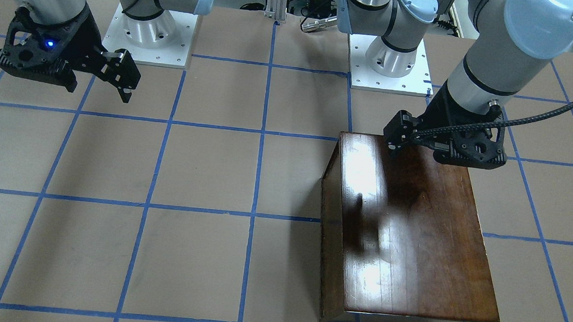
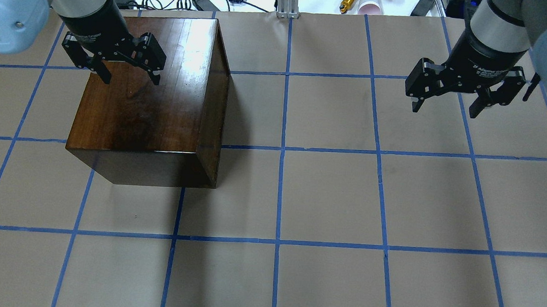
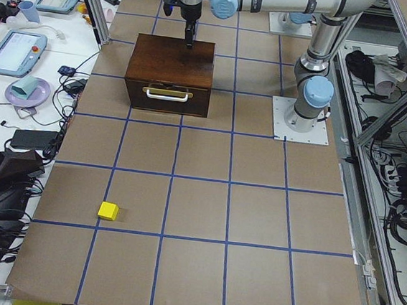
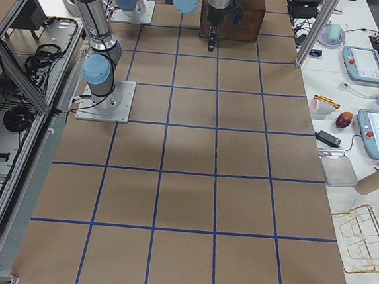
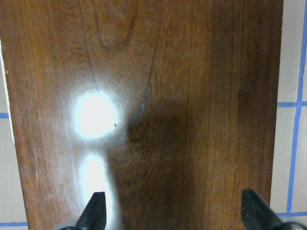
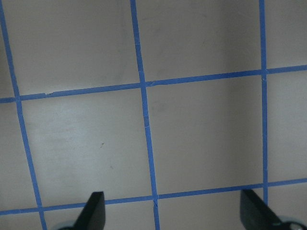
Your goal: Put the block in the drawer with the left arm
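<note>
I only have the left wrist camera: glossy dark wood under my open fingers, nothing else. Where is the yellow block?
Observer: The block lies on the table, well away from the box, out toward the table's left end.
Operator: Is the drawer open for me?
Observer: It does not look so. In the exterior left view the drawer looks shut, with its front flush with the box and facing the block's end of the table.
Operator: Is the right arm anywhere near?
Observer: No. The right gripper hangs open over the table, well clear of the box.
</note>
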Robot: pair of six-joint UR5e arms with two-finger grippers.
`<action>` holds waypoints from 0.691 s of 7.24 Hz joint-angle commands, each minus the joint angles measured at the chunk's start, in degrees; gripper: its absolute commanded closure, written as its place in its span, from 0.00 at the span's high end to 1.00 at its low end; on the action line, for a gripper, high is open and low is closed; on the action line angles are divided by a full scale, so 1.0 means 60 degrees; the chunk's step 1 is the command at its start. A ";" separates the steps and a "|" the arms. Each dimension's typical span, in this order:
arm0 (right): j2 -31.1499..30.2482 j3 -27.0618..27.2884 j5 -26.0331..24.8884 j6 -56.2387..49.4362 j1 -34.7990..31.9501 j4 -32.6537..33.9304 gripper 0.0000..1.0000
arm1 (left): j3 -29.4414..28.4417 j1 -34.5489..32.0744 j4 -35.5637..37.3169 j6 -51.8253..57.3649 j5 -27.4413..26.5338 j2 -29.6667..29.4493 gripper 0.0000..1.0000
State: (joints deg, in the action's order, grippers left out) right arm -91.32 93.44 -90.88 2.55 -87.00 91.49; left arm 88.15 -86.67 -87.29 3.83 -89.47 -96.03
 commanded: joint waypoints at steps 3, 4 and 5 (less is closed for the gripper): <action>0.0000 0.0012 0.0000 0.0000 -0.0002 0.0000 1.00 | -0.0014 0.0060 -0.0013 0.0007 0.0000 0.0023 1.00; 0.0000 -0.0003 0.0000 0.0000 -0.0002 0.0000 1.00 | -0.0029 0.0061 -0.0013 0.0007 0.0029 0.0023 1.00; 0.0000 0.0012 0.0000 0.0000 -0.0002 0.0000 1.00 | -0.0015 0.0032 -0.0071 0.0007 0.0029 0.0037 1.00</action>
State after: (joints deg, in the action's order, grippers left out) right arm -91.32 93.47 -90.88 2.55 -87.01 91.50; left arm 88.04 -86.38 -87.44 3.87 -89.37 -95.88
